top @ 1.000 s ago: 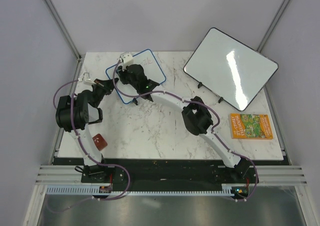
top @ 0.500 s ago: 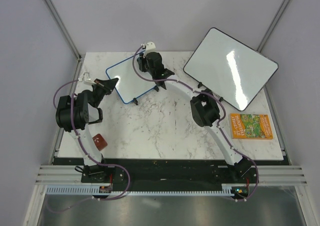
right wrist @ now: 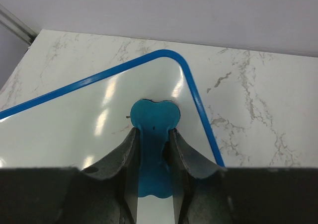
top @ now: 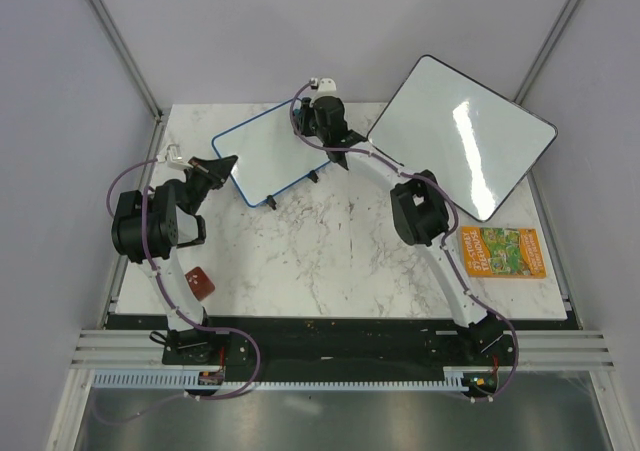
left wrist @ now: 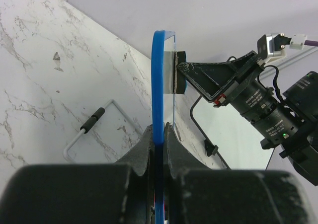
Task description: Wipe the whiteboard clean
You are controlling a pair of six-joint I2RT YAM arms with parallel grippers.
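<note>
The small blue-rimmed whiteboard [top: 268,157] lies tilted at the table's back left, and its white face [right wrist: 74,129] looks nearly clean. My left gripper [top: 222,164] is shut on the board's left edge; in the left wrist view the blue rim [left wrist: 159,80] runs edge-on between the jaws of the left gripper [left wrist: 159,132]. My right gripper [top: 325,123] is over the board's far right corner, shut on a blue eraser [right wrist: 153,119]. The eraser [left wrist: 178,73] presses flat against the board just inside the rounded blue rim [right wrist: 198,97]. The right gripper [right wrist: 151,132] clamps the eraser's narrow waist.
A larger black-rimmed whiteboard [top: 462,147] stands propped at the back right. An orange booklet [top: 503,252] lies near the right edge and a small brown block [top: 200,283] near the front left. A white wire stand [left wrist: 94,123] sits on the marble beside the small board.
My right gripper has swept the eraser rightward across the small whiteboard, from its left part to its far right corner. The left gripper and the board have stayed put.
</note>
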